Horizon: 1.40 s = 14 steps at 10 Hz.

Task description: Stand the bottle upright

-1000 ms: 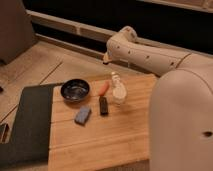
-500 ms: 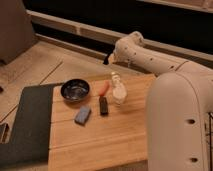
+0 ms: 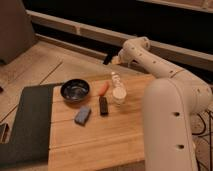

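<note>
The bottle (image 3: 116, 81) is small and clear with a pale cap. It sits on the wooden table (image 3: 110, 135) near the far edge, just behind a short white cup (image 3: 119, 94). Its cap end is toward the back; I cannot tell whether it lies or stands. My gripper (image 3: 108, 59) is the dark tip of the white arm. It hangs beyond the table's far edge, behind and slightly left of the bottle, apart from it. Its jaws stand open with nothing in them.
A dark bowl (image 3: 75, 90) stands left of the bottle, with an orange-red carrot-like piece (image 3: 103, 88) between them. A black block (image 3: 103, 105) and a blue-grey piece (image 3: 82, 115) lie nearer me. A dark mat (image 3: 27, 125) covers the left. My white body (image 3: 172, 125) fills the right.
The arm's elbow has shifted left and down. The gripper stays behind the table's far edge. Nothing on the table has moved.
</note>
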Each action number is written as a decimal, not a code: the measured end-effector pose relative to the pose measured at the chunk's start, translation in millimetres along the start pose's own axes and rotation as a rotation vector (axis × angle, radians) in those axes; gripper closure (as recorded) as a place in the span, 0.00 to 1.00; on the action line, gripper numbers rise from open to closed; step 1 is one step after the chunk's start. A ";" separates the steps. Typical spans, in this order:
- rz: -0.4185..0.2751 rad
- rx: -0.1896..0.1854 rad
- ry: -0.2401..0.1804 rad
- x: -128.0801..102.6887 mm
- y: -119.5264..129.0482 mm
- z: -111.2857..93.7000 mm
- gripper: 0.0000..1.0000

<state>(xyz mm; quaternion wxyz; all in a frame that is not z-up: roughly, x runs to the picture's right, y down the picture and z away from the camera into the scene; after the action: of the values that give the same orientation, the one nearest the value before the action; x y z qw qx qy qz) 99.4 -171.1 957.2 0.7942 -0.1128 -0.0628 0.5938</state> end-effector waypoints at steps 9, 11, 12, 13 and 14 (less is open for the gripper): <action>0.005 -0.110 0.198 51.3 9.6 93.6 0.35; 0.019 -0.129 0.239 69.1 14.5 108.9 0.35; 0.035 -0.137 0.265 81.4 16.1 116.9 0.35; 0.047 -0.140 0.283 89.2 16.4 120.7 0.37; 0.046 -0.138 0.296 94.2 15.7 122.3 0.43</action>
<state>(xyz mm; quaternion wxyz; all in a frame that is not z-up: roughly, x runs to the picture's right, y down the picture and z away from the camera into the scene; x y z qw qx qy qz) 83.3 -63.9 1068.3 0.7711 -0.2550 0.0170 0.5832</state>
